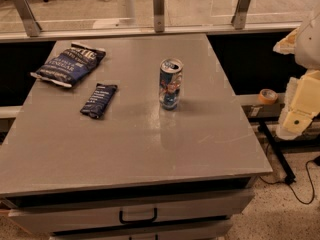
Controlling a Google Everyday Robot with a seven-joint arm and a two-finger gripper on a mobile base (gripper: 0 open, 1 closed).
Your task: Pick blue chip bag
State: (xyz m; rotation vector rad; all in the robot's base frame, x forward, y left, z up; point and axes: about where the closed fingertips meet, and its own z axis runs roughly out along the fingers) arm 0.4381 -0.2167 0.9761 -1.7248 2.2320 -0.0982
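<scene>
The blue chip bag [70, 64] lies at the table's far left corner. It is large, puffy and dark navy with white lettering and a pale edge. My gripper [296, 115] hangs on the cream-coloured arm at the right edge of the camera view, beyond the table's right side. It is far from the bag and nothing shows in it.
A small flat dark-blue packet [99, 100] lies just in front of the bag. An upright blue-and-silver drink can [170, 84] stands mid-table. The grey table [150, 149] has drawers in front. A tape roll [268, 96] and cables [300, 184] lie to the right. A glass railing [159, 4] runs behind.
</scene>
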